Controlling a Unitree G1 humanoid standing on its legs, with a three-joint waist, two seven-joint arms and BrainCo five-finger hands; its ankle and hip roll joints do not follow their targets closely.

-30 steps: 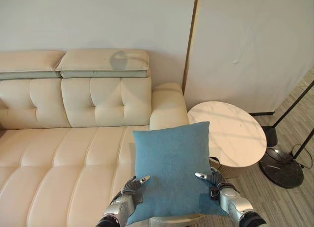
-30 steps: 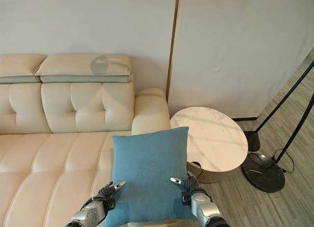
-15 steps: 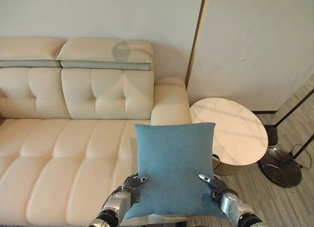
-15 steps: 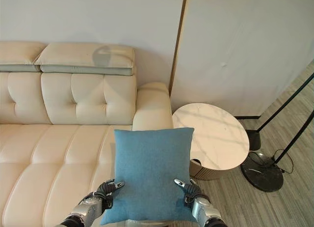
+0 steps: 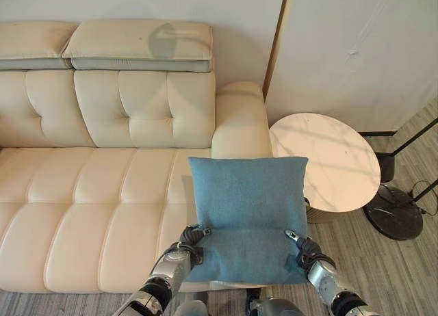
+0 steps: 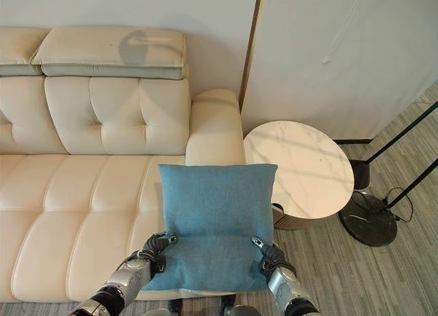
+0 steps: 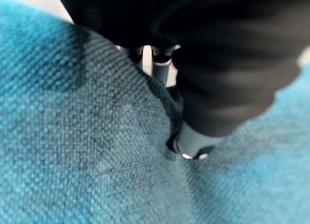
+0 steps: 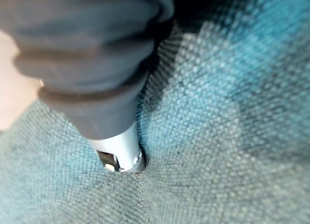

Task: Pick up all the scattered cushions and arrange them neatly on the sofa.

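A square blue cushion (image 5: 248, 206) is held up in front of me, over the right end of the cream sofa (image 5: 102, 193). My left hand (image 5: 186, 244) pinches its lower left edge, thumb on the front of the fabric. My right hand (image 5: 305, 251) pinches the lower right edge in the same way. The left wrist view has the blue cloth (image 7: 87, 151) pressed close under the thumb (image 7: 193, 141). In the right wrist view the thumb (image 8: 118, 149) digs into the cushion weave (image 8: 227, 136).
The sofa's armrest (image 5: 239, 121) stands just beyond the cushion. A round marble side table (image 5: 328, 162) sits right of the armrest. Black floor lamp bases (image 5: 400, 210) and slanted poles stand at the far right on the wood floor.
The camera has tilted down and pulled back, bringing the sofa's front edge and the floor into view. The cushion stays gripped by both hands and has creased across its lower part.
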